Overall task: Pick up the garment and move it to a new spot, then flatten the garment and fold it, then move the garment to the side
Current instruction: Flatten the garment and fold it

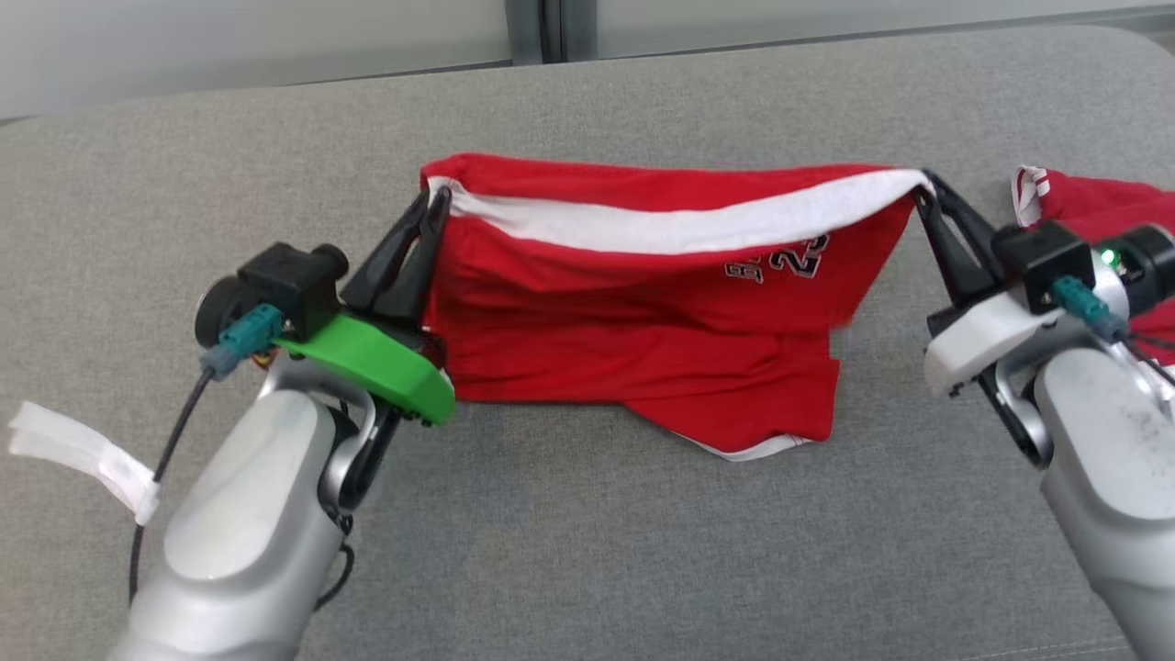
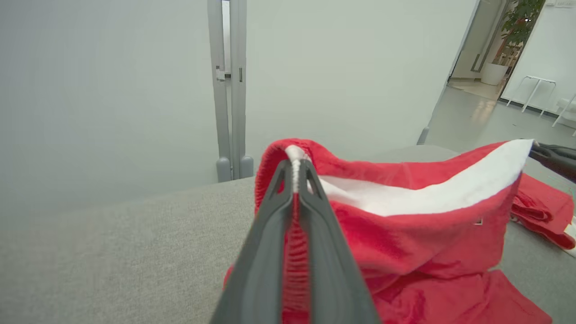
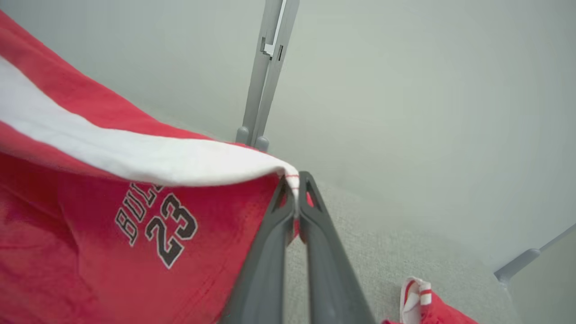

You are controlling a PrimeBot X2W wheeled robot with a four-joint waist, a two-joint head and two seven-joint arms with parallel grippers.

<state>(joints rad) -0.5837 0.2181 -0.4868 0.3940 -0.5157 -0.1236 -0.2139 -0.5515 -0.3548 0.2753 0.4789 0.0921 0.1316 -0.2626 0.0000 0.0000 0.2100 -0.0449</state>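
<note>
Grey fabric surface [image 1: 587,551] beneath red garment [image 1: 643,321]; pale wall [image 2: 112,90].

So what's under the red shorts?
The grey fabric surface lies under the red shorts. Whatever sits directly beneath the draped cloth is covered, so I cannot tell.

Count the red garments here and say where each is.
2. One red garment hangs stretched between the left end effector and the right end effector; the second garment lies at far right, partly hidden by the right arm.
</note>
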